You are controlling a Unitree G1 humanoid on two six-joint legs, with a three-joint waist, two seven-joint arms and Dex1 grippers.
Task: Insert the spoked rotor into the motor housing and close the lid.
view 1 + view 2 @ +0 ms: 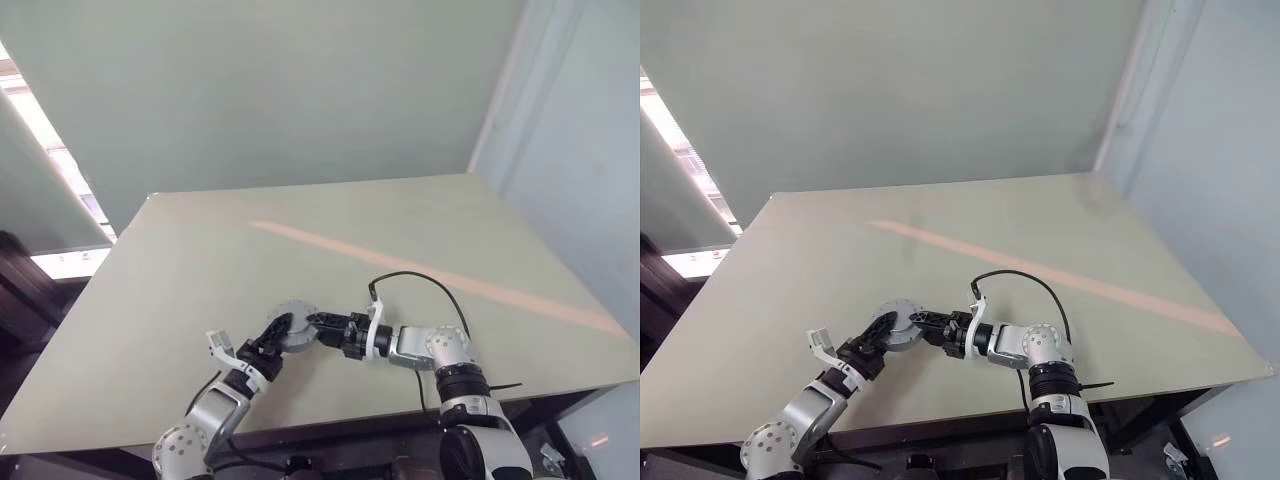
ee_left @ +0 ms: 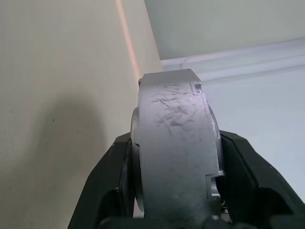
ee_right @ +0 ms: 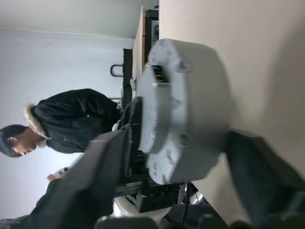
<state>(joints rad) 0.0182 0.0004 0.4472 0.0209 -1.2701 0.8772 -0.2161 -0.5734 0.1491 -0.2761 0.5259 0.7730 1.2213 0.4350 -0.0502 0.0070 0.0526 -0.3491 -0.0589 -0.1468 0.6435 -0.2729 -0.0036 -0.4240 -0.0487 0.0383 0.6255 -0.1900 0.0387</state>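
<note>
**Housing gripped in my left hand, right hand spread wide around it**

Housing front and centre: the motor housing (image 1: pixel 294 326) sits near the front edge of the tabletop (image 1: pixel 400 220), a grey round puck between my two arms. My left hand (image 1: pixel 275 334) has it — in the left wrist view the black fingers (image 2: pixel 112 181) press on both flat faces of the scuffed grey body (image 2: pixel 174 157), clamped snug. So that's a firm hold on the housing, edge-on to that camera.

My right hand (image 1: pixel 318 323) reaches in from the other side, pointing across toward my left. In the right wrist view its fingers (image 3: pixel 102 167) stand wide apart, one on each side of the housing (image 3: pixel 186 114), with a gap showing only on the left side, the right finger meeting the housing's body. The lid looks shut against the housing there, a lighter disc stacked flush on the thicker body; I cannot tell whether the rotor is inside.

A pale orange stripe (image 1: pixel 450 280) runs diagonally over the tabletop beyond my hands. Past the tabletop's edge, the right wrist view catches a person in a dark jacket (image 3: pixel 71 119).
</note>
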